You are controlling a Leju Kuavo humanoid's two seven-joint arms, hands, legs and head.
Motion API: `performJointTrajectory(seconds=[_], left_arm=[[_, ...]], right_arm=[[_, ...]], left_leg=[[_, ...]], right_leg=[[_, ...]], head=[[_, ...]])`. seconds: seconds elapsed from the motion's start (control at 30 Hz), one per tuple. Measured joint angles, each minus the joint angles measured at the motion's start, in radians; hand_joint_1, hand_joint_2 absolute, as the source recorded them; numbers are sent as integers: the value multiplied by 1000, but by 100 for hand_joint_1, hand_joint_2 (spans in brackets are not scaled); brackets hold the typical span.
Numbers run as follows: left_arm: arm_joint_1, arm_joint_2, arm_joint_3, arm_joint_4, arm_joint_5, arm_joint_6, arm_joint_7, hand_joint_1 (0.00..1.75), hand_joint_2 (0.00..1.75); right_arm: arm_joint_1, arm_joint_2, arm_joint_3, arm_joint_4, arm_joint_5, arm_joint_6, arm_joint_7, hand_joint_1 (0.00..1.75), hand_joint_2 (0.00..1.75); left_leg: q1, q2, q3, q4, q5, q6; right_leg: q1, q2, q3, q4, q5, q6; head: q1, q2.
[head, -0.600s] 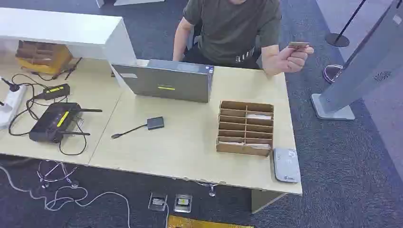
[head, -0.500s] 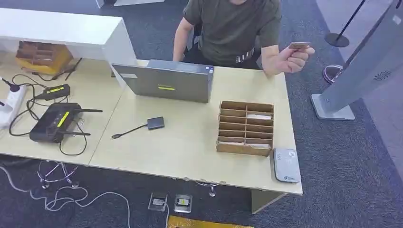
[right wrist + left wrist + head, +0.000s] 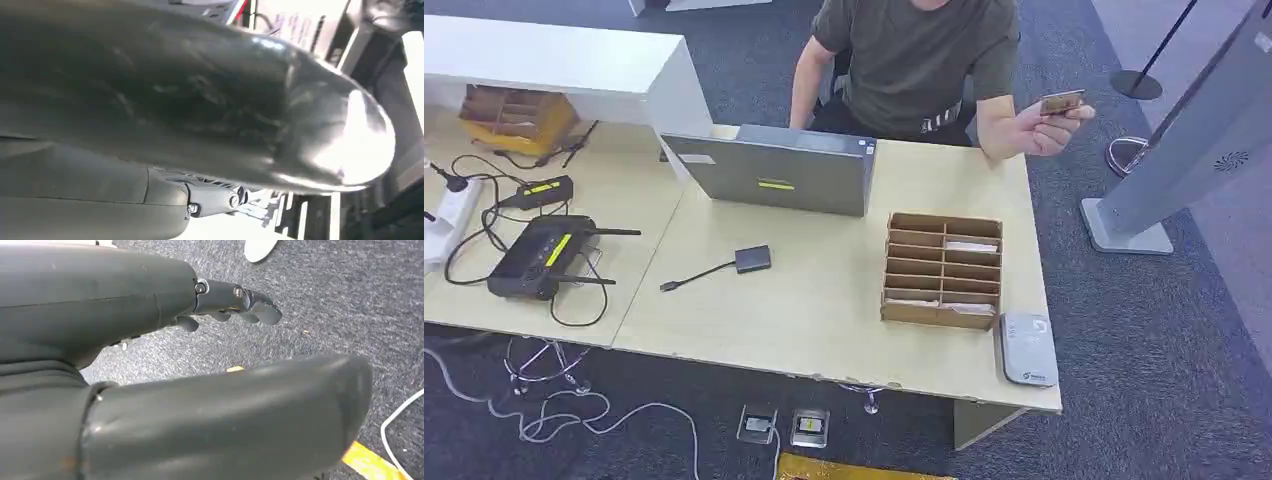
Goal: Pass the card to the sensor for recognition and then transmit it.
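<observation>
One card (image 3: pixel 1061 102) is up in the upper right of the head view, pinched in a person's hand (image 3: pixel 1046 125) just past the far right corner of the desk (image 3: pixel 824 310). It sticks out at the top of that hand, w/ the person's fingertips on it. Card is well apart from both robot hands.

Sensor (image 3: pixel 1026 349), a small grey pad, lies at the lower right of the desk, just beside the cardboard sorter box (image 3: pixel 942 270). A laptop (image 3: pixel 771 170) sits mid-top, a black router (image 3: pixel 534 256) at the left.

Left hand (image 3: pixel 220 355) is seen in the left wrist view, over grey carpet. Thick thumb big in front, dark fingers (image 3: pixel 240 302) reach out straight, apart from the thumb, holding nothing.

Right hand (image 3: pixel 210 115) is in the right wrist view, thumb very close and blurry. Can't tell how its fingers lie or if they hold anything.
</observation>
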Motion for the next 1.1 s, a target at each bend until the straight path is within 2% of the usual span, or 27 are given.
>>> performJointTrajectory(seconds=[0.23,0.37,0.47,0.63,0.8,1.1], left_arm=[[0,0,0,0,0,2,0,0,0],[-1,0,0,0,-2,-2,-2,0,0],[-1,0,0,0,-3,-7,-6,0,0],[-1,-2,0,0,-8,-8,-13,0,0],[-2,-2,0,0,-12,-12,-16,0,0],[-3,-6,0,0,-9,-21,-20,0,0]], right_arm=[[-37,-64,111,-96,56,2,46,0,175],[-97,-116,228,-134,65,26,72,0,175],[-145,-134,300,-148,88,65,73,0,175],[-239,-154,443,-161,112,146,75,0,175],[-366,-161,613,-161,119,278,91,0,175],[-574,-138,937,-131,118,455,102,0,175]], left_leg=[[0,0,-3,0,0,0],[0,0,-2,0,0,0],[0,-1,-2,0,0,0],[0,-1,-1,0,0,0],[1,-1,-1,0,0,0],[1,-2,-2,0,1,0]], right_leg=[[0,0,0,0,0,0],[0,-1,0,0,0,0],[0,-1,0,0,0,0],[0,-1,0,0,0,0],[1,-1,0,0,0,0],[1,-2,0,0,0,0]], head=[[0,0],[1,0],[0,0],[0,0],[1,0],[2,0]])
